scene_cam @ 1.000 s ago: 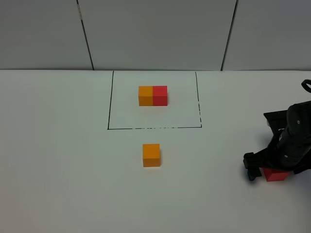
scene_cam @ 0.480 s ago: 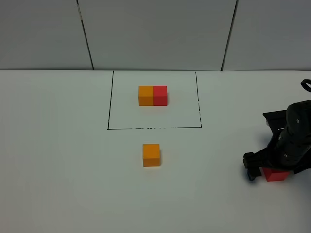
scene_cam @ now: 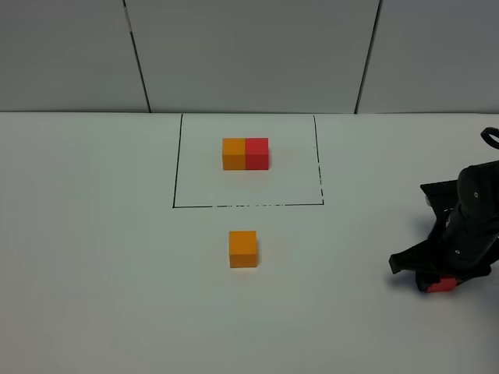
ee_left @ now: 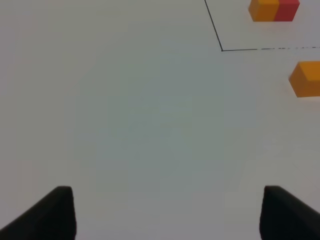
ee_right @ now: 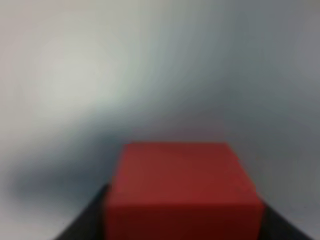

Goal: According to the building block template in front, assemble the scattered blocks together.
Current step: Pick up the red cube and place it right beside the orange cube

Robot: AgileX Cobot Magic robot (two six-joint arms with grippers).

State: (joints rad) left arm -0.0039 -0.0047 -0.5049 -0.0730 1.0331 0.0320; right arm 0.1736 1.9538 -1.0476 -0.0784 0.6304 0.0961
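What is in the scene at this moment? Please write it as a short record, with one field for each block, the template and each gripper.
template: orange-red pair inside the black drawn frame, with orange on the left in the high view
orange cube: alone on the table, outside the frame on its near side, untouched
red cube: far right, between the right gripper's fingers
right gripper: shut on the red cube, low near the table
left gripper: open, holding nothing
loose cubes joined: not yet
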